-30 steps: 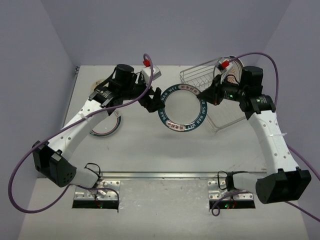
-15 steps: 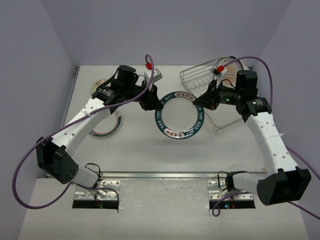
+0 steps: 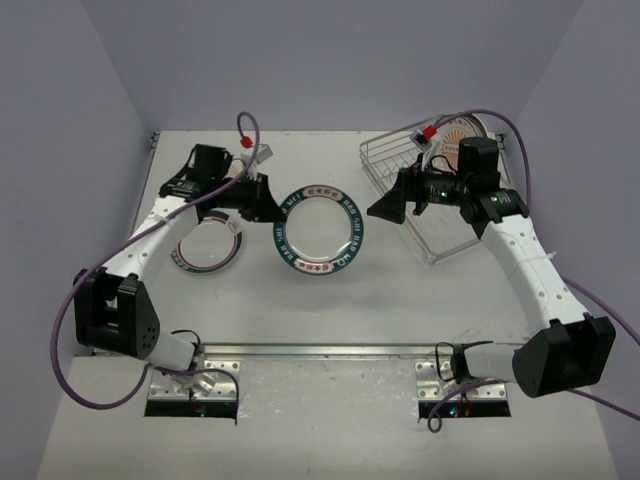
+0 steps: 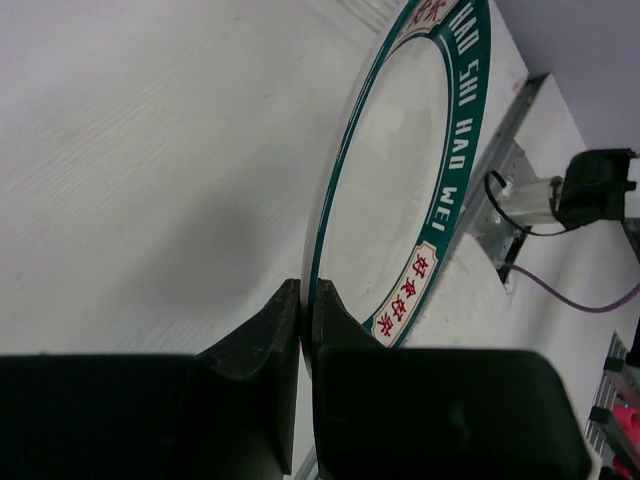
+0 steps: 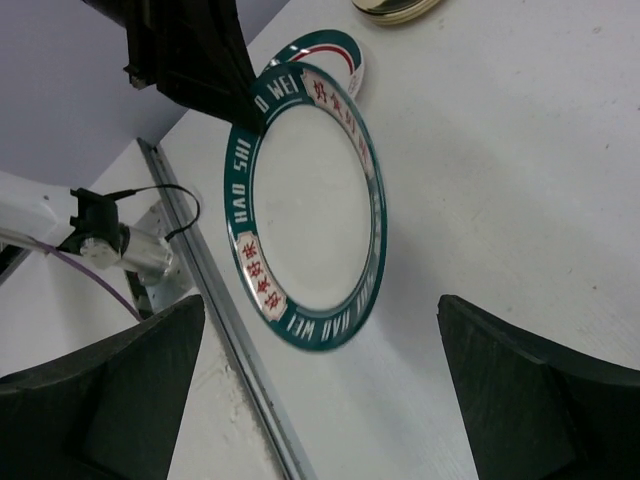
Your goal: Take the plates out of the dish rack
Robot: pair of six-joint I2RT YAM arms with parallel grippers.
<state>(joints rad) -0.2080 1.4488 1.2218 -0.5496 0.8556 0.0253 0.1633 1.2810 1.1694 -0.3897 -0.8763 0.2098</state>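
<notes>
A white plate with a dark green lettered rim [image 3: 318, 228] hangs above the middle of the table. My left gripper [image 3: 274, 207] is shut on its left rim, and the left wrist view shows both fingers pinching the thin edge [image 4: 308, 300] of that plate [image 4: 400, 190]. My right gripper [image 3: 378, 207] stands open, apart from the plate's right side; in its wrist view the wide-spread fingers [image 5: 110, 400] have only table between them and the plate [image 5: 310, 200] lies beyond. The wire dish rack [image 3: 392, 152] sits at the back right with a patterned plate [image 3: 463, 128] upright in it.
A plate with a green and pinkish rim [image 3: 208, 255] lies flat on the table at the left, below the left arm. A small tan plate [image 5: 400, 8] lies at the back left. A metal rail [image 3: 320, 350] runs along the near edge.
The left gripper shut on the green-rimmed plate's rim. The right gripper let go and opened wide. The plate moved left with the left arm.
</notes>
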